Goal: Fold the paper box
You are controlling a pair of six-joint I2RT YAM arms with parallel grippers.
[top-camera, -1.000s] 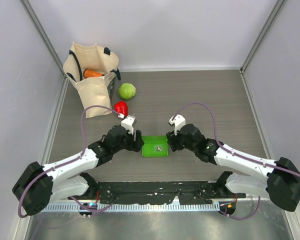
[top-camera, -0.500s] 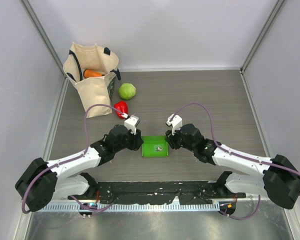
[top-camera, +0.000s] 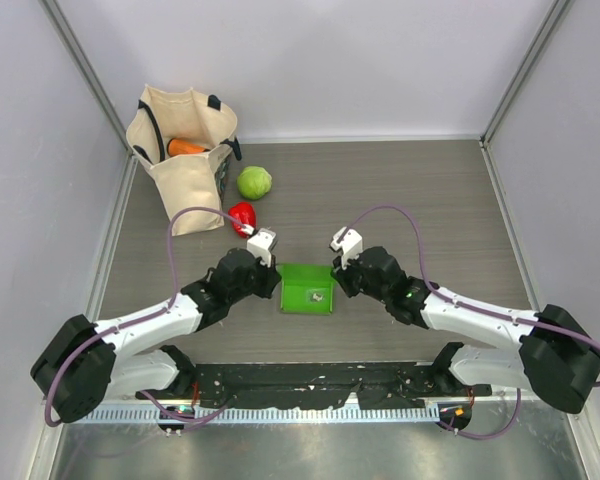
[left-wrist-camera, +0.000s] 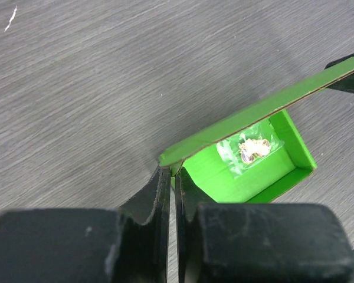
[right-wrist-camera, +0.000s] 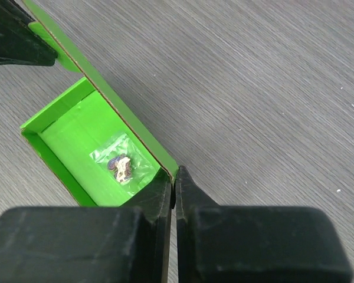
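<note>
I have both arms stretched low and forward from the near edge of the bench, elbows out and wrists angled inward to meet near its middle. The left gripper sits at the left side of the paper box, and the right gripper at its right side. The box lies open side up, a little closer to the near edge than the far one.

On the left wrist camera my fingers are pinched on the corner of a long green flap that stands up over the tray part. The right wrist camera shows the same grip at the flap's other end (only thin card between the pads).

Inside the box lies a small clear packet; its contents are too small to make out. From overhead, the wrist housings hide both sets of fingertips.

Toward the far left corner stands a cloth tote bag with an orange item half hidden inside. A round green vegetable and a red pepper lie just beside it.
</note>
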